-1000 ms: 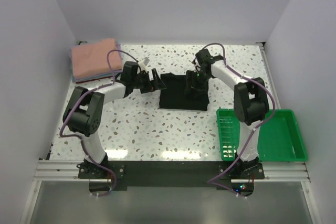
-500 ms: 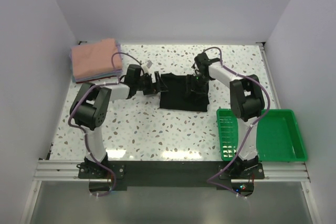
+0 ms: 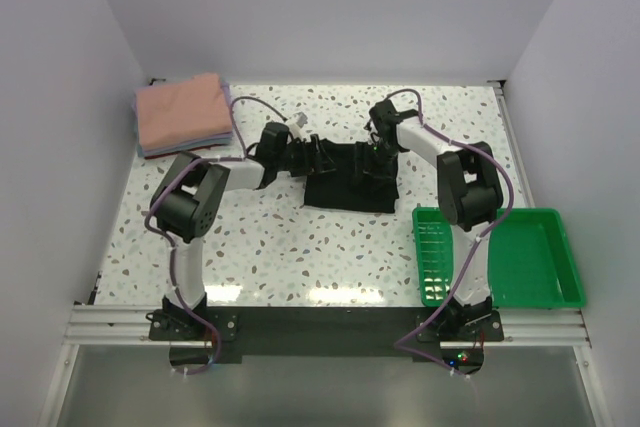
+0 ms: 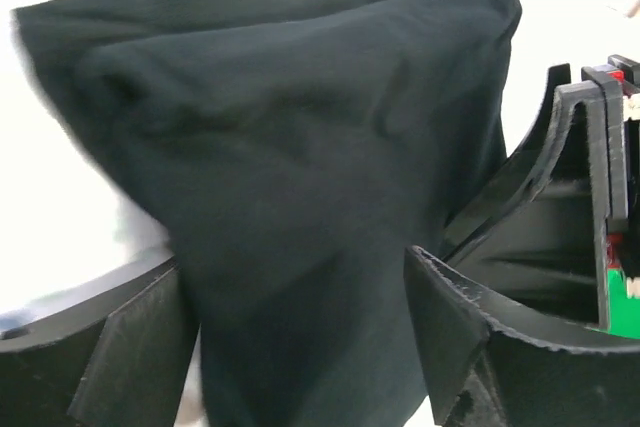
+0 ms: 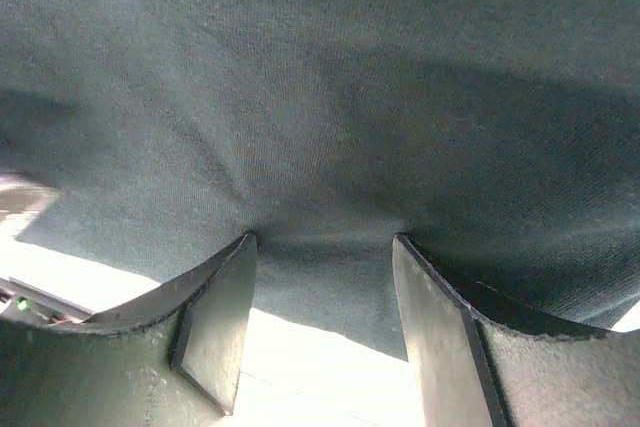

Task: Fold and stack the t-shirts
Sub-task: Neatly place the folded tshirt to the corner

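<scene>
A black t-shirt (image 3: pixel 345 190) lies folded in the middle of the table. My left gripper (image 3: pixel 318 154) reaches over its left edge. In the left wrist view the black cloth (image 4: pixel 300 127) bulges between the wide-apart fingers (image 4: pixel 470 337), and the gripper (image 4: pixel 300 332) is open around it. My right gripper (image 3: pixel 376 165) sits on the shirt's upper right part. In the right wrist view both fingertips (image 5: pixel 235 277) press into the black cloth (image 5: pixel 330 97), and this gripper (image 5: pixel 322 247) is open too. A folded stack of t-shirts (image 3: pixel 183 114), salmon-pink on top, lies at the back left.
A green plastic tray (image 3: pixel 545 282) stands at the front right, beside the right arm's base. White walls close the table on the left, back and right. The tabletop (image 3: pixel 280 247) is speckled white.
My left arm has stretched rightward, bringing its gripper from beside the black shirt onto its left edge, with the jaws narrowing slightly. The right gripper has barely moved.
</scene>
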You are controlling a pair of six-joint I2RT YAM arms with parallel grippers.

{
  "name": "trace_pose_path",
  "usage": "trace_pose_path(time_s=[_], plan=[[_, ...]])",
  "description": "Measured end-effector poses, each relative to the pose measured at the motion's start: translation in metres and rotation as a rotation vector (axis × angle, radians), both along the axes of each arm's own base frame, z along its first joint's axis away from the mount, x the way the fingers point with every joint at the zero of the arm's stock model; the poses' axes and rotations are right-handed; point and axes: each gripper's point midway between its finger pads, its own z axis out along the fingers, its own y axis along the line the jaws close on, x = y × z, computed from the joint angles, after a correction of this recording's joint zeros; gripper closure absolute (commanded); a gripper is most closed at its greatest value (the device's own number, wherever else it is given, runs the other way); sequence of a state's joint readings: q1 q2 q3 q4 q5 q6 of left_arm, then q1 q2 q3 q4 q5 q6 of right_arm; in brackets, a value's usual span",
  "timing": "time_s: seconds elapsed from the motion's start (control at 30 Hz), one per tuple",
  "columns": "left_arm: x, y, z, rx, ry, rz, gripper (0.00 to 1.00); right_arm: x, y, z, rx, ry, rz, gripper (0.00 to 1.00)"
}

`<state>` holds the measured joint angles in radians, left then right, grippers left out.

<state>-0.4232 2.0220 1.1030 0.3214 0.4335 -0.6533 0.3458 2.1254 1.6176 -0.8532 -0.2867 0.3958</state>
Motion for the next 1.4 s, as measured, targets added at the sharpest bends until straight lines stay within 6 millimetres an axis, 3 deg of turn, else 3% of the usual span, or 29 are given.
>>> trace_pose_path(time_s=[0.07,0.17,0.2,0.23,0.27,0.37,0.4,0.43,0.63,0.83,0.9,1.2,1.4], plan=[[-0.001,-0.013,-0.001,0.001,-0.004,-0.015,0.24,0.0,0.0,0.0,0.0,0.0,0.0,0.39],[-0.001,-0.028,-0.005,0.017,0.007,-0.024,0.42,0.0,0.0,0.0,-0.001,0.003,0.0,0.39],[-0.001,-0.032,-0.007,0.024,0.014,-0.025,0.54,0.0,0.0,0.0,-0.001,0.003,0.0,0.39],[-0.001,-0.035,-0.009,0.032,0.022,-0.022,0.6,0.0,0.0,0.0,-0.001,0.003,0.0,0.39],[-0.001,-0.036,-0.014,0.046,0.036,-0.016,0.7,-0.001,0.0,0.0,-0.002,0.004,0.0,0.39],[-0.001,-0.034,-0.019,0.063,0.064,-0.001,0.83,-0.001,0.0,0.0,-0.001,0.005,0.0,0.39],[-0.001,-0.034,-0.019,0.065,0.072,0.004,0.96,-0.001,0.0,0.0,-0.001,0.004,0.0,0.39],[-0.001,-0.033,-0.019,0.066,0.078,0.009,1.0,-0.001,0.0,0.0,-0.001,0.004,0.0,0.39],[0.0,-0.031,-0.019,0.129,0.102,0.03,1.0,-0.001,0.0,-0.001,-0.001,0.004,0.001,0.39],[0.006,-0.01,-0.017,0.342,0.101,0.047,1.0,-0.001,0.0,0.001,-0.001,-0.004,0.014,0.38],[0.008,0.003,-0.014,0.433,0.099,0.052,1.0,-0.001,0.001,0.004,-0.005,-0.015,0.026,0.38],[0.041,0.104,0.013,0.898,0.039,0.124,1.0,-0.009,-0.013,0.011,-0.063,-0.008,0.045,0.38],[0.054,0.138,0.028,1.062,0.014,0.107,1.0,-0.009,-0.015,0.017,-0.064,-0.02,0.048,0.38]])
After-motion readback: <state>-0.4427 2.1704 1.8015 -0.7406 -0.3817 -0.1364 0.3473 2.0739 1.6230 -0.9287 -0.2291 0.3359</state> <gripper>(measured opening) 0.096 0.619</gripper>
